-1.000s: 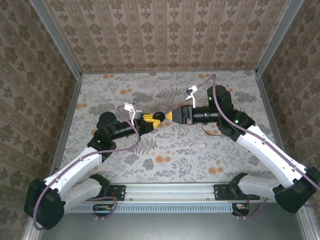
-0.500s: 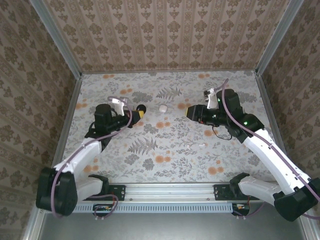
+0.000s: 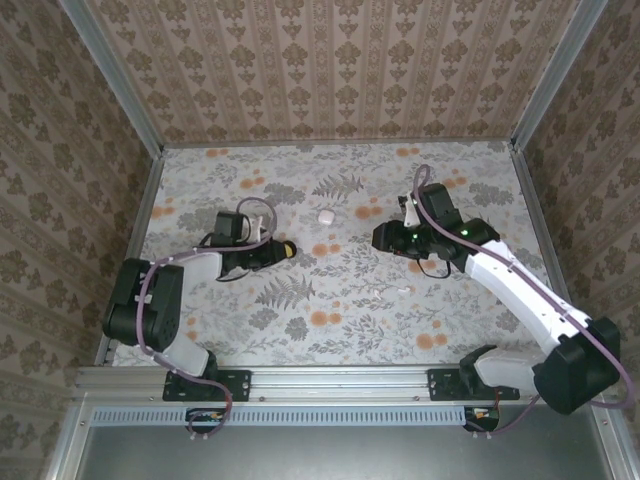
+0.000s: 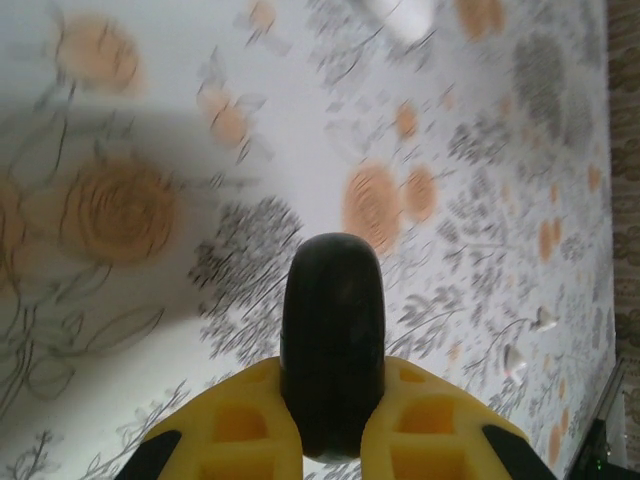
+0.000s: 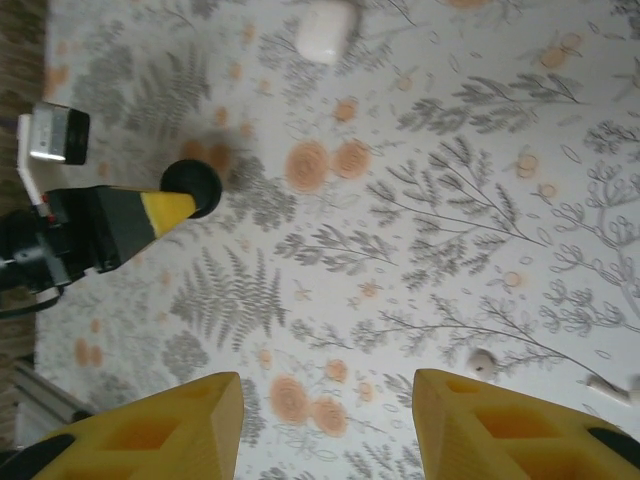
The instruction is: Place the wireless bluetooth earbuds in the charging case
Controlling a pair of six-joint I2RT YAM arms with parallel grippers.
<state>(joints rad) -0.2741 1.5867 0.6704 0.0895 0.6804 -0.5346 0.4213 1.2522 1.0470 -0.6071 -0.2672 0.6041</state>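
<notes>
The left gripper point(image 4: 332, 388) is closed on a black round case point(image 4: 332, 310). Its two yellow fingers point(image 4: 240, 425) press on the case from both sides. The case is seen on its edge and stands out in front of the fingertips, at the lower centre of the left wrist view. In the top view this gripper lies low over the flowered table point(image 3: 300, 330), left of the centre of the frame, and the case at its tip points to the right.

The right gripper point(image 5: 327, 390) is spread. Its two yellow fingers stand well apart at the bottom edge of the right wrist view, and between them one sees the pattern of the table. It holds nothing and touches nothing. In the top view it is right of the centre and faces the left gripper, well apart from it.

A white case point(image 5: 325, 28) lies on the table at the upper edge of the right wrist view. In the top view it is between the two grippers, a little higher in the frame.

A white earbud point(image 5: 603, 382) lies on the table at the lower right edge of the right wrist view. A tiny pale piece point(image 5: 483, 361) lies near it, too small to tell what it is. Both are apart from the two cases.
</notes>
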